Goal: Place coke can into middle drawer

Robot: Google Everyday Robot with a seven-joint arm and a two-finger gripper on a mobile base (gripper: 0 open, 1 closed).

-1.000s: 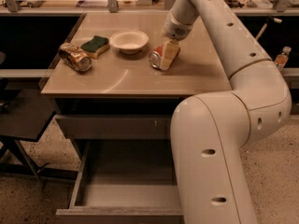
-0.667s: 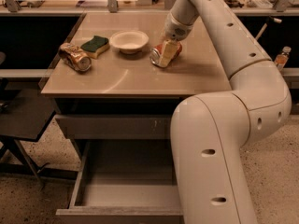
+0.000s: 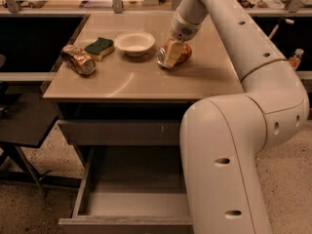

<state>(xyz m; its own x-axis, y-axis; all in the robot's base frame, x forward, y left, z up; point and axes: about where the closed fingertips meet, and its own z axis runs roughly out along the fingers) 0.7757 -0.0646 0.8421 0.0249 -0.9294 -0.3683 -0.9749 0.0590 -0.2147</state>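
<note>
The coke can (image 3: 184,53), red with a silver end, lies on its side on the tan counter (image 3: 146,82), just right of the white bowl. My gripper (image 3: 173,54) reaches down from the arm onto the can. Its pale fingers (image 3: 171,52) are shut across the can's middle, and the can sits at counter level. The middle drawer (image 3: 131,204) is pulled open low at the cabinet's front, with a bare grey floor. Its right part is hidden behind my arm.
A white bowl (image 3: 135,43), a green sponge (image 3: 100,48) and a crushed brownish-gold can (image 3: 78,60) lie on the counter's left half. A shut drawer front (image 3: 117,131) with small scratches is above the open drawer. My bulky arm (image 3: 229,169) fills the right foreground.
The gripper has closed on the can at the same spot on the counter. Nothing else has moved.
</note>
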